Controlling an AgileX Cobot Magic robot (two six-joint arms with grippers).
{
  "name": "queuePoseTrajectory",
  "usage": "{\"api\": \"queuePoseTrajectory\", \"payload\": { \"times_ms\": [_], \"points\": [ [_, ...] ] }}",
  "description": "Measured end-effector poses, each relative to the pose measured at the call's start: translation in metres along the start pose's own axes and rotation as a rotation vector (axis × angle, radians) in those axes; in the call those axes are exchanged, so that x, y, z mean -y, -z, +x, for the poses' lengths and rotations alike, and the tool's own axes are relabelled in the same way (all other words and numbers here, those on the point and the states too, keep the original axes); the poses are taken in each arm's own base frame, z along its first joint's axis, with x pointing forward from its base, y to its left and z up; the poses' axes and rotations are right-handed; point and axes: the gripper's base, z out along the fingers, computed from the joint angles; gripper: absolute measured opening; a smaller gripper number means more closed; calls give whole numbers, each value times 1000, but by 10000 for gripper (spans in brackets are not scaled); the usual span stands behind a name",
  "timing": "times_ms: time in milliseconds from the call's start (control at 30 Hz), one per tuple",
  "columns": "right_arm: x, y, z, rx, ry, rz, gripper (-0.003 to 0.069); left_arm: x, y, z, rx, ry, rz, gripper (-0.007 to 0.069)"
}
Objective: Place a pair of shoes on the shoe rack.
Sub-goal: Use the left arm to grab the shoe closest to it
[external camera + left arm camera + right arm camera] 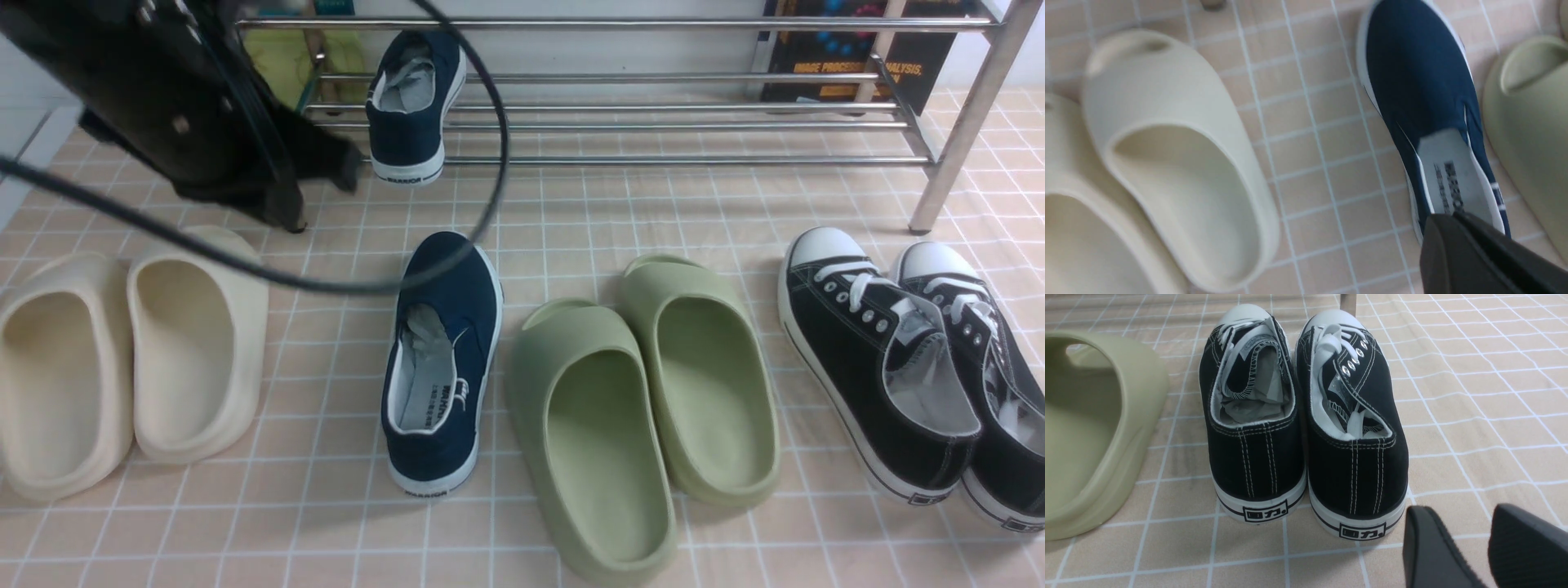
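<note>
One shoe racked, one to go

My left fingers are closed, holding nothing; one navy sneaker sits on the rack at upper centre, its mate waits below. My right fingers stand slightly apart, empty.

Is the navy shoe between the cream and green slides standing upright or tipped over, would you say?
Upright: in the front view, the shoe's opening faces up, sole on the tiled surface.
</note>
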Motion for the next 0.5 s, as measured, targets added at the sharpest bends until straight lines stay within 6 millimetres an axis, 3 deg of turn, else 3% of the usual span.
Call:
{"api": "queuePoseTrajectory", "payload": {
  "times_ms": [33,133,233,367,400,433,500],
  "points": [
    [0,0,0,0,0,0,237,10,-17,14,-35,-7,19,28],
    [0,0,0,0,0,0,237,17,-45,34,-100,19,34,43],
    [0,0,0,0,0,0,237,18,-62,40,-135,45,35,77],
    [0,0,0,0,0,0,237,22,-90,40,-163,76,56,221],
    [0,0,0,0,0,0,237,22,-90,40,-163,77,58,221],
    [0,0,0,0,0,0,237,24,-98,40,-172,87,64,289],
    [0,0,0,0,0,0,237,25,-106,41,-184,94,67,346]
  ]
}}
